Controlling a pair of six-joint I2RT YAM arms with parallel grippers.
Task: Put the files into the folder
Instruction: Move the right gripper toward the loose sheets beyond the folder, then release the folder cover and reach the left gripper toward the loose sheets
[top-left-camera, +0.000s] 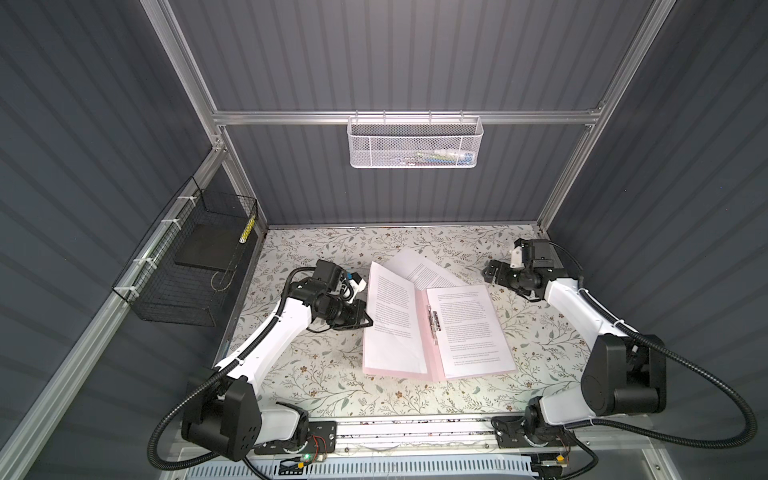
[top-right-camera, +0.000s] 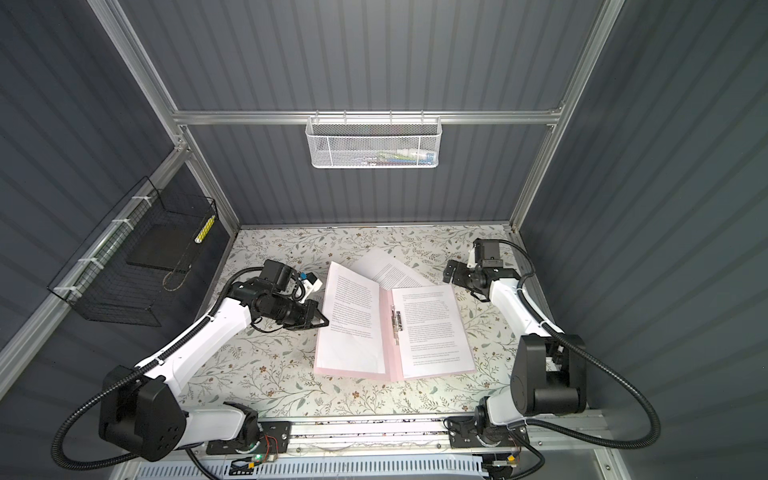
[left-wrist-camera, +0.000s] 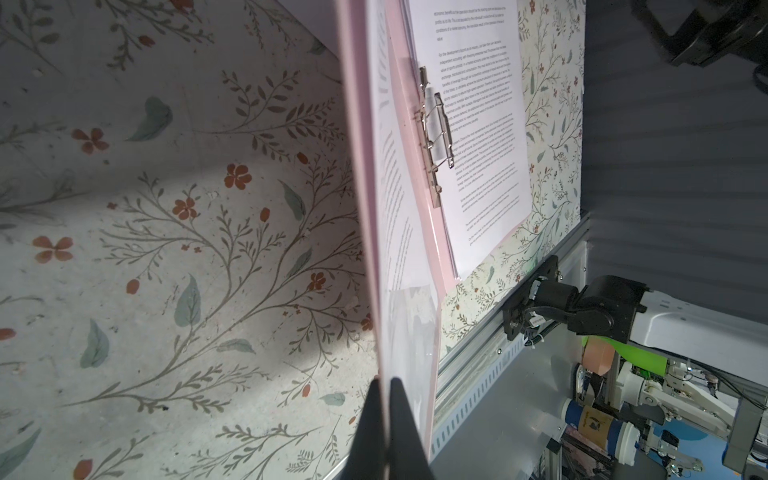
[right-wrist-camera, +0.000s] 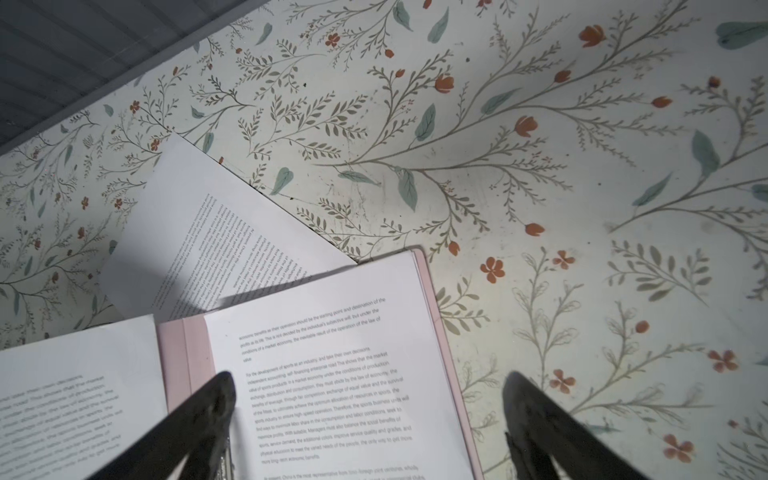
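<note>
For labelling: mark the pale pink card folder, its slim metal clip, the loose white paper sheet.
folder (top-left-camera: 424, 347), in a top view, bare spine strip.
clip (top-left-camera: 434, 322), in a top view, middle.
loose sheet (right-wrist-camera: 216, 216), right wrist view, text block.

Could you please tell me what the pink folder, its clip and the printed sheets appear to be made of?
The folder looks like thin matte card: pale pink, slim edges, a creased spine, no gloss. Its clip seems to be polished metal: silvery wire loops catching bright glints. The sheets look like plain matte paper: thin, white, black print.
</note>
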